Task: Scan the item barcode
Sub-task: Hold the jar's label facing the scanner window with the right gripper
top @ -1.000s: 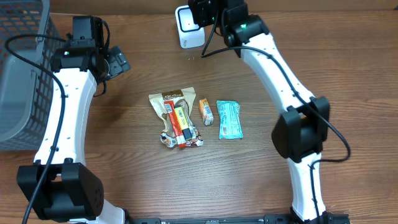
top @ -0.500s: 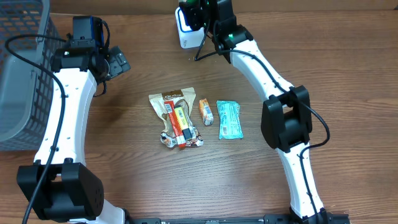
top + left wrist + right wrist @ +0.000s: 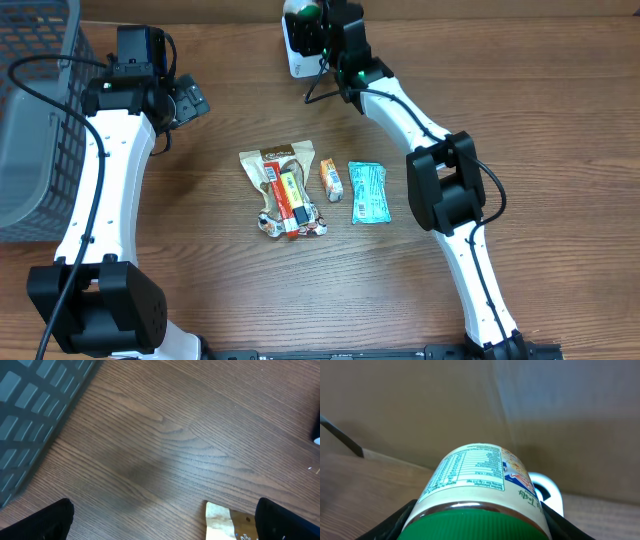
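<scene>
Jar (image 3: 480, 485), green lid toward the wrist camera, is held on its side at the table's far edge, just in front of the white scanner (image 3: 547, 487). The right gripper (image 3: 480, 529) is clamped around the jar's lid end, 1 finger each side. The label's nutrition panel faces up and no barcode shows, so the jar is probably held this way to turn the code toward the scanner's window.

5 other packets (image 3: 300, 190) lie mid-table, likely queued. The left gripper (image 3: 160, 522) hangs empty with jaws wide apart over bare wood beside the basket (image 3: 30, 120), seemingly parked clear.
</scene>
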`<move>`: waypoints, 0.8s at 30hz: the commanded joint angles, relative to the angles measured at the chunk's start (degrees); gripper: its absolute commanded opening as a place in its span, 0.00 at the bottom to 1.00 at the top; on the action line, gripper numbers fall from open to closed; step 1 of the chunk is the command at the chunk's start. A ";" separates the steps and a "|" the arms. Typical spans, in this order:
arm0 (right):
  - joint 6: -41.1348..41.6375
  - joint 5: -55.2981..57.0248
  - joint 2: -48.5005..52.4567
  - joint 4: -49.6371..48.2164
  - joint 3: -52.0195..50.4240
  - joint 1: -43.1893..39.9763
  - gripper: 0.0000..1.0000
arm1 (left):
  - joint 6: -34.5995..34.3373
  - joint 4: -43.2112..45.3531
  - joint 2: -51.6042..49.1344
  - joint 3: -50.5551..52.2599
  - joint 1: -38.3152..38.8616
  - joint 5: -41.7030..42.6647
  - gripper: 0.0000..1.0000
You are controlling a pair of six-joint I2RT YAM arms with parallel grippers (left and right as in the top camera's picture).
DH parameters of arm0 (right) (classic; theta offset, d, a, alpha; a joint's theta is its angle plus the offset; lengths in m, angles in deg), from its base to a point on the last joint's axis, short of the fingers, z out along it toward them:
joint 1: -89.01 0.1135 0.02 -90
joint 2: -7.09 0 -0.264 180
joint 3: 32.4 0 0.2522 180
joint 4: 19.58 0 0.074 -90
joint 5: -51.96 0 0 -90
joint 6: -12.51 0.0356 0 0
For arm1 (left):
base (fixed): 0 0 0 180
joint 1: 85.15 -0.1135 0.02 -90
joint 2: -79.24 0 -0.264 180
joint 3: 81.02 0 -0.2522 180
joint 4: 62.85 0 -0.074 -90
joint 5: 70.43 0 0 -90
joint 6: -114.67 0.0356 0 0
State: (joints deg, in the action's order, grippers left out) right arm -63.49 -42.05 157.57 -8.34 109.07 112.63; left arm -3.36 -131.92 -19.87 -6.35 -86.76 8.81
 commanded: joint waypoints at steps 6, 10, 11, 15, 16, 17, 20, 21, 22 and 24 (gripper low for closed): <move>1.07 1.79 0.85 -2.08 0.59 -0.11 0.04 | 1.22 0.04 0.50 -0.33 -0.24 -0.13 1.00; 1.07 0.70 -0.07 -3.30 0.63 -0.11 0.04 | 1.25 0.04 0.50 -0.33 -0.24 -0.13 1.00; 1.05 0.74 -0.76 -3.17 0.63 -0.11 0.04 | 1.25 0.04 0.50 -0.33 -0.24 -0.13 1.00; 1.05 0.74 -5.25 -2.29 0.63 -0.17 0.04 | 1.22 0.04 0.50 -0.33 -0.24 -0.13 1.00; 1.03 0.74 -6.84 -1.60 0.63 -0.17 0.04 | 1.25 0.04 0.50 -0.33 -0.24 -0.13 1.00; 1.01 0.74 -8.15 -0.79 0.63 -0.17 0.04 | 1.25 0.04 0.50 -0.33 -0.24 -0.13 1.00; 1.01 0.74 -13.60 3.85 0.63 -0.48 0.04 | 1.22 0.04 0.50 -0.33 -0.24 -0.13 1.00; 1.03 0.74 -15.37 6.12 0.63 -0.66 0.04 | 1.25 0.04 0.50 -0.33 -0.24 -0.13 1.00; 1.05 0.74 -16.85 8.31 0.63 -0.87 0.04 | 1.25 0.04 0.50 -0.33 -0.24 -0.13 1.00; 1.05 0.74 -20.33 14.43 0.63 -1.40 0.04 | 1.22 0.04 0.50 -0.33 -0.24 -0.13 1.00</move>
State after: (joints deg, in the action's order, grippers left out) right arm -62.66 -41.26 149.28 3.35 108.50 112.43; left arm -3.36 -131.94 -19.87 -6.35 -86.76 8.81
